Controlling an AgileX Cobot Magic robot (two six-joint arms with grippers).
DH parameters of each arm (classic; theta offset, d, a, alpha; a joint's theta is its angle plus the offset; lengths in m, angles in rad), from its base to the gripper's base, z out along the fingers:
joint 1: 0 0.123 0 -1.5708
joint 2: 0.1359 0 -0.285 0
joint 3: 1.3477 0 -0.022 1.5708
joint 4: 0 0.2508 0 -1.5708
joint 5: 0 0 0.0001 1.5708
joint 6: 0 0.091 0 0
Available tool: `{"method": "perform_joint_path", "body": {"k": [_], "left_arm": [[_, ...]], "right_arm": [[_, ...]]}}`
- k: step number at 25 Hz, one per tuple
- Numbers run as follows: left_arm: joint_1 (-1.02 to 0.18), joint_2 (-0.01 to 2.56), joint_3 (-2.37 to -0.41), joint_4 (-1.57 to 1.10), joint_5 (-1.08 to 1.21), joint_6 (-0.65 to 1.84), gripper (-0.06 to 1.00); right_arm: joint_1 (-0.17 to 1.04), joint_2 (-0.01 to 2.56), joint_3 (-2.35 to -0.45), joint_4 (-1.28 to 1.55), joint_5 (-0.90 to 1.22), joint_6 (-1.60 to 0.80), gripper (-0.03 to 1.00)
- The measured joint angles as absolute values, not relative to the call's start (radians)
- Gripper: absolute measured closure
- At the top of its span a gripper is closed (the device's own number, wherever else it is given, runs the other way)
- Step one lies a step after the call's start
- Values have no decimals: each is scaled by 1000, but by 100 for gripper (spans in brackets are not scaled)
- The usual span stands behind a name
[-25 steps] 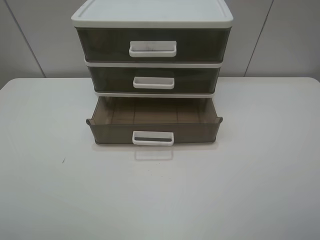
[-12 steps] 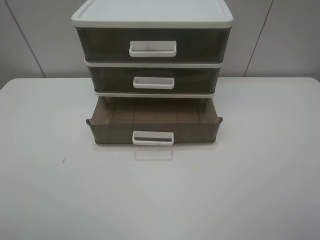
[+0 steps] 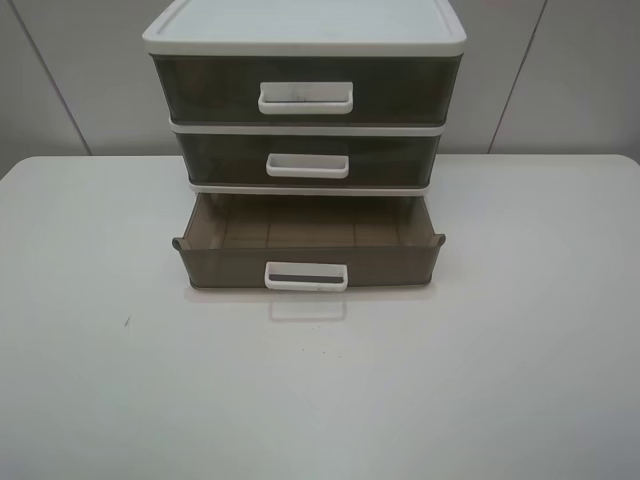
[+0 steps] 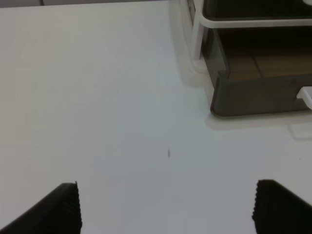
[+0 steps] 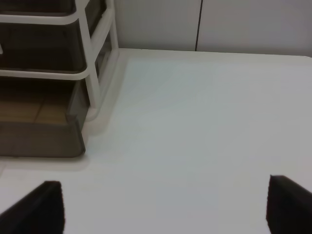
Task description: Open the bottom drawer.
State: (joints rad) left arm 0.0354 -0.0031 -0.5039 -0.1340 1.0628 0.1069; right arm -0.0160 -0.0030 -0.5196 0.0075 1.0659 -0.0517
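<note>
The bottom drawer [image 3: 308, 262] of the three-drawer unit [image 3: 305, 100] stands pulled out toward the front, its smoky-brown tray empty and its white loop handle [image 3: 306, 277] facing me. Its left corner shows in the left wrist view [image 4: 253, 92] and its right corner in the right wrist view [image 5: 44, 139]. Neither arm appears in the exterior high view. My left gripper [image 4: 168, 207] is open over bare table, well short of the drawer. My right gripper [image 5: 163, 207] is open too, off to the drawer's right side.
The two upper drawers [image 3: 305, 95] [image 3: 308, 160] are shut. The white table [image 3: 500, 380] stretches around the unit, with a small dark speck [image 3: 126, 321] at the left. A pale panelled wall [image 3: 560, 70] stands behind.
</note>
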Motion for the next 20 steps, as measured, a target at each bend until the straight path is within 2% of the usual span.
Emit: {"method": "perform_joint_path", "body": {"k": [20], "left_arm": [[35,-3,-504,-134,1063,107,23]], "right_arm": [[-16,-3,-520,8,1066,-53,25]]}}
